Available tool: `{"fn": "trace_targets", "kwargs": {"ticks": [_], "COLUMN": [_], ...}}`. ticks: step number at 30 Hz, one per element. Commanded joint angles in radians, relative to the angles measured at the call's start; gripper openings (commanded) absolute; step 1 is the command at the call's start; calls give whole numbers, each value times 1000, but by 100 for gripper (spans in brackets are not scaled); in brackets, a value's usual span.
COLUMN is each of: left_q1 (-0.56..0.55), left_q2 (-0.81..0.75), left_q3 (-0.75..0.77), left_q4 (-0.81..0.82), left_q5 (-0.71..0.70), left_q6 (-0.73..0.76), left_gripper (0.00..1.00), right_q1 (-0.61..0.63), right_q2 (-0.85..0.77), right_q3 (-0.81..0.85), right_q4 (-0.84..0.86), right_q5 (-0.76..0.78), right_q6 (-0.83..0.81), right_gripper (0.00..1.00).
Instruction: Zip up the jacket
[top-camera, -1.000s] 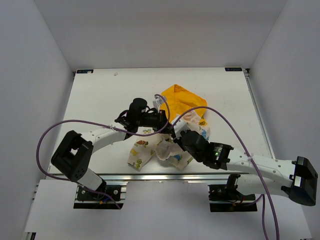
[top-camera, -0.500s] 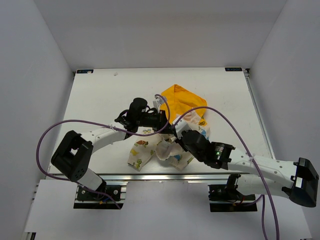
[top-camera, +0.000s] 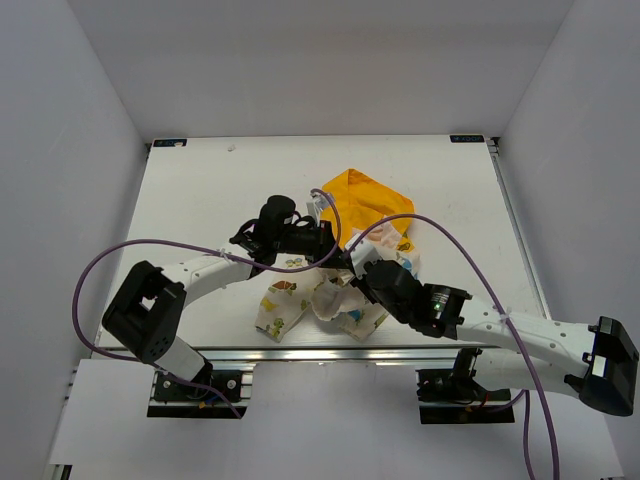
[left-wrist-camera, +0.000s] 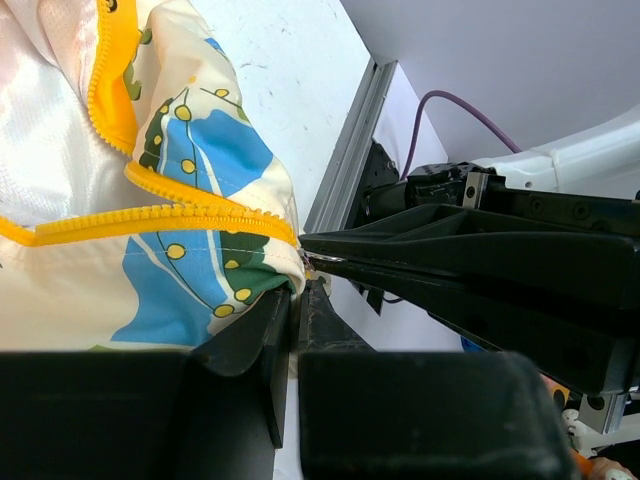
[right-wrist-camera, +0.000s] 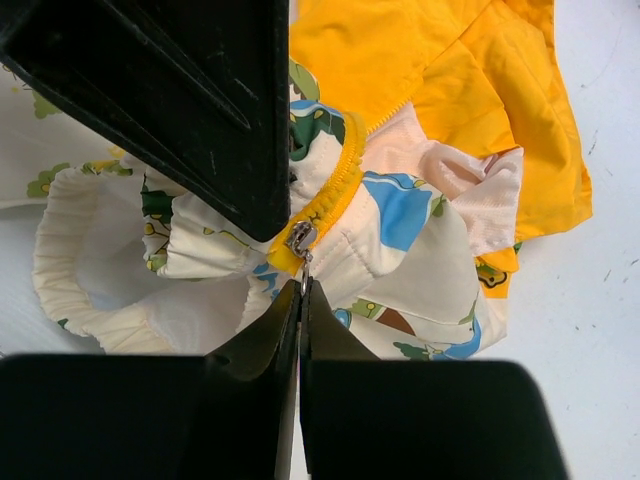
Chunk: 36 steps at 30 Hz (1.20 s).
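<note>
Jacket lengthwise, hood far, hem near | left fingers pinch hem | right fingers clamp zipper pull

Jacket from where I'm sitting: small kids' thing, cream fabric with blue, green and yellow cartoon prints. It's bunched up in a heap at the near middle of the table, not laid flat at all. The bright yellow hood is spread out on the far side, pointing away from me. Zip isn't done up: on the left wrist view the two yellow rows of teeth run apart, with the white lining showing between them. The little metal slider sits at the low end of the yellow zip. A gathered sleeve cuff gapes open just beside it.
</note>
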Motion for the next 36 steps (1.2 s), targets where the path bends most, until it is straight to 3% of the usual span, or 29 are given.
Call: {"fn": "trace_targets", "kwargs": {"ticks": [1,14,23,36], "left_q1": [-16,-29,-32,-32], "left_q2": [1,-40,-56,-56], "left_q3": [34,41,38,36], "left_q4": [-20,-177,-169,-168], "left_q5": [33,-34,-13,4], "left_q6": [29,102,98,113], "left_gripper": [0,0,0,0], "right_q1": [-8,-18,-18,-20], "right_q2": [-11,-52,-35,-12], "right_q3": [8,22,-1,31], "right_q4": [38,29,80,26], "right_q5": [14,37,-31,-101], "right_q6": [-7,-5,-9,2], "right_gripper": [0,0,0,0]}}
